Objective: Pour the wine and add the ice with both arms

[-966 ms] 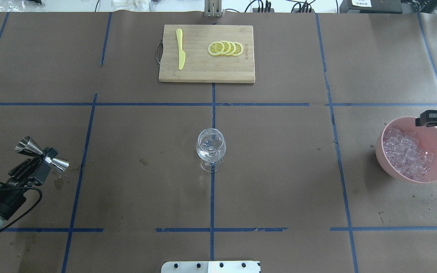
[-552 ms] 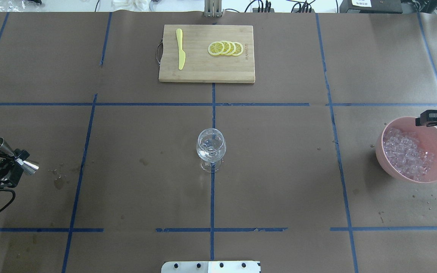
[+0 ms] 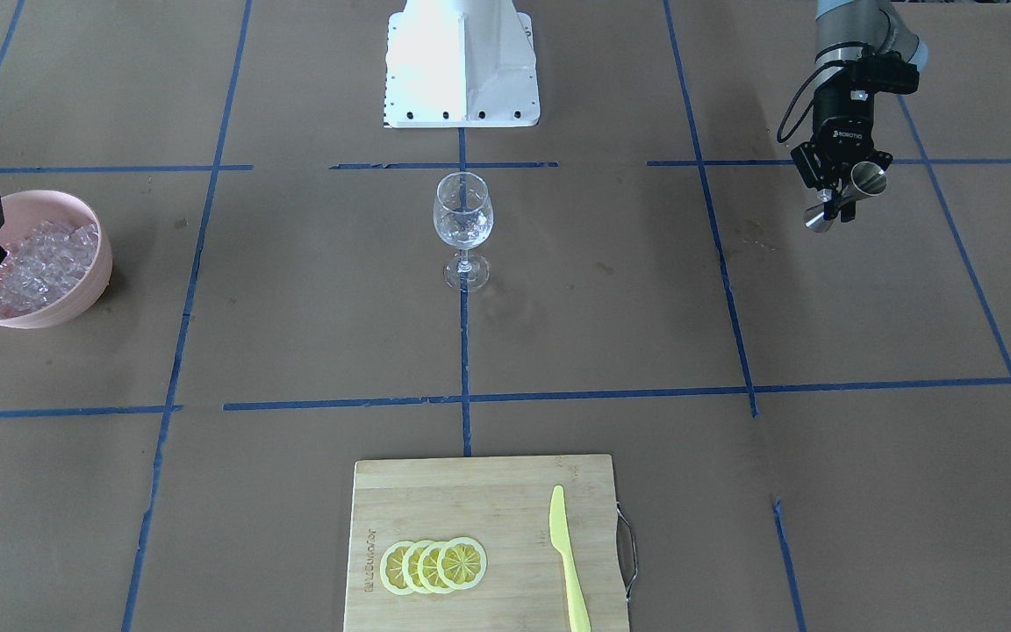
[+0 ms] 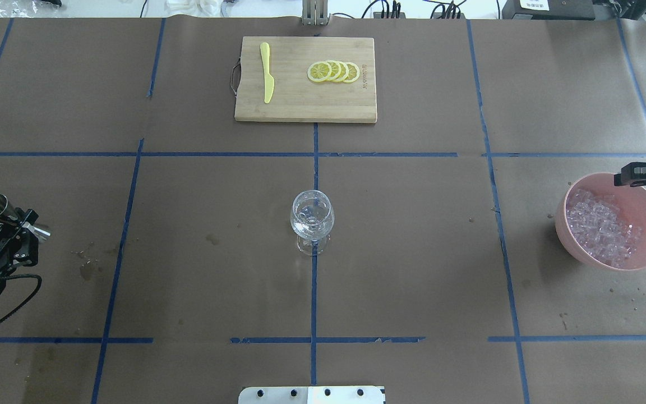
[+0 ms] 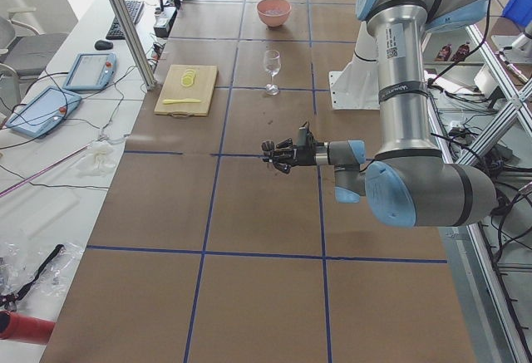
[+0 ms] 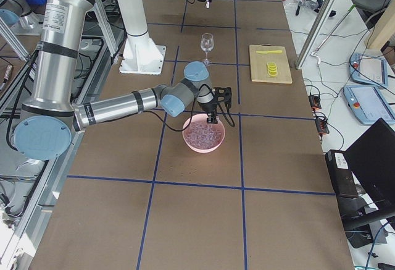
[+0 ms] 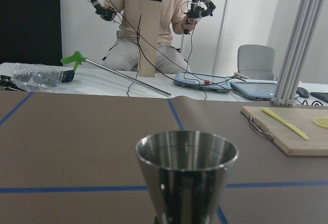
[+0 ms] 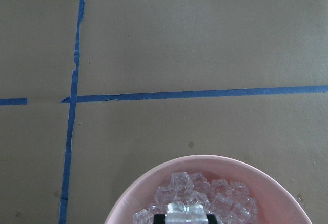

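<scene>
Over on the robot's left side, the left gripper is hanging above the brown table with its fingers clamped on the narrow waist of a steel jigger, one cone sticking out on each side of the fingers. Some damp spots are showing on the paper just to that gripper's right.

Well away to its right, about midway between the two grippers, a clear wine glass is standing upright on a blue tape line. Beyond the glass, farther out from both grippers, a wooden cutting board is lying flat, carrying a yellow knife and a row of overlapping lemon slices.

At the robot's far right, the right gripper is hovering over the far rim of a pink bowl. The ice is heaped in that bowl, directly under and just in front of the fingertips. From the wrist camera, the fingers are looking closed on a single cube, held just above the heap.
</scene>
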Motion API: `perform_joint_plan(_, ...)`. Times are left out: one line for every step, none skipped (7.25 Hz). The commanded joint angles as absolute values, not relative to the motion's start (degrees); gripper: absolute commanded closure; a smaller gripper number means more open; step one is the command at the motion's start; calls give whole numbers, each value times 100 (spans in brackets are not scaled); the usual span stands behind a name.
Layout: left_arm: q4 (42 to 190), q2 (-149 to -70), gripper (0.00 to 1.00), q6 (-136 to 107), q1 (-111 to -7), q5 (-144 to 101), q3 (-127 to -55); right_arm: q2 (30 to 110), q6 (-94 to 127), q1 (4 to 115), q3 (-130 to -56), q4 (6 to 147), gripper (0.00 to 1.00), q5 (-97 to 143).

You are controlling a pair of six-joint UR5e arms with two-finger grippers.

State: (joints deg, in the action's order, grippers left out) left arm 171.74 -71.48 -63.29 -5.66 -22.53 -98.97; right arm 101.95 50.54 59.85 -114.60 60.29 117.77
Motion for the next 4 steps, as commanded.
perform_joint_plan(16709,-7452,100,-6390,-562,-2109,-9879,10187,5054,5985,-11461,6029,100,11777)
perform_joint_plan(16682,-7610,100,-6433,-562,-2109,-9827,10187,5054,5985,-11461,6029,100,11777)
perform_joint_plan(16682,-7681,100,-6564,-554,-2109,-9696,10117,5054,5985,-11470,6012,100,11795)
perform_joint_plan(16673,-7856,100,-6565,-554,-2109,-9581,10038,5071,5994,-11705,5986,100,11795)
